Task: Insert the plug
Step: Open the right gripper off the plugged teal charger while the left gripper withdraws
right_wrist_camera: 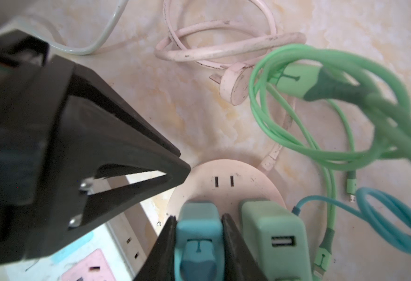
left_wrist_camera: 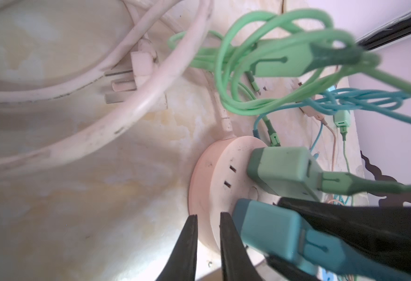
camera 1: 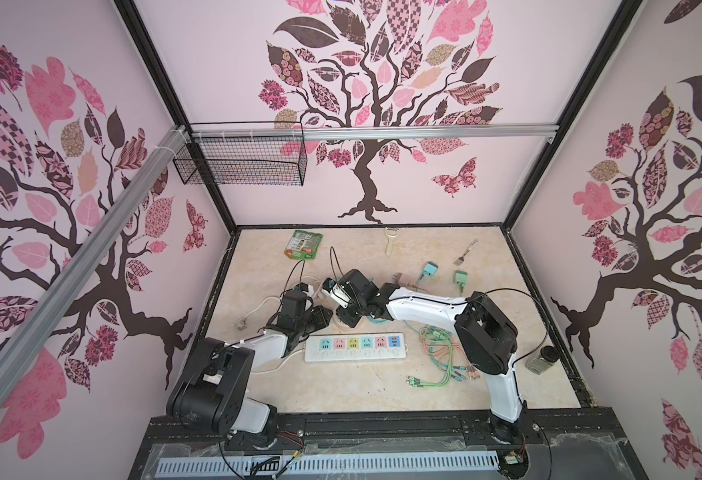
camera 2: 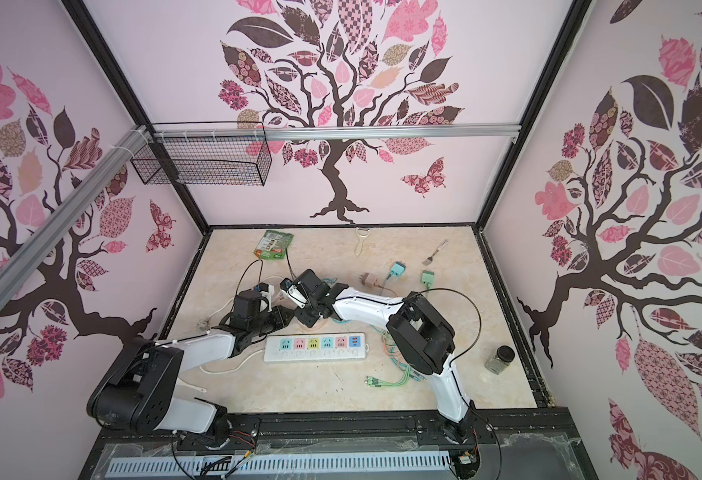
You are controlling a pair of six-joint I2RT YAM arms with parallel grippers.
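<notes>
A blue plug (right_wrist_camera: 199, 233) stands on the round pink socket (right_wrist_camera: 224, 170), its front end against the socket's face (left_wrist_camera: 211, 185); its prongs are hidden. My right gripper (right_wrist_camera: 199, 216) is shut on the plug's sides. Beside it a green plug (right_wrist_camera: 272, 223) sits in the same socket, and one pair of slots (right_wrist_camera: 224, 181) shows bare. My left gripper (left_wrist_camera: 208, 215) has its jaws close together astride the socket's rim. In both top views the two grippers (camera 1: 346, 319) (camera 2: 285, 318) meet in the middle of the table and hide the socket.
A white power strip (camera 1: 353, 347) with coloured outlets lies just in front of the grippers. The pink cable and its plug (right_wrist_camera: 236, 82) and loose green cables (right_wrist_camera: 321, 136) crowd the socket. More chargers (camera 1: 429, 270), a cable bundle (camera 1: 441, 353) and a jar (camera 1: 542, 358) lie to the right.
</notes>
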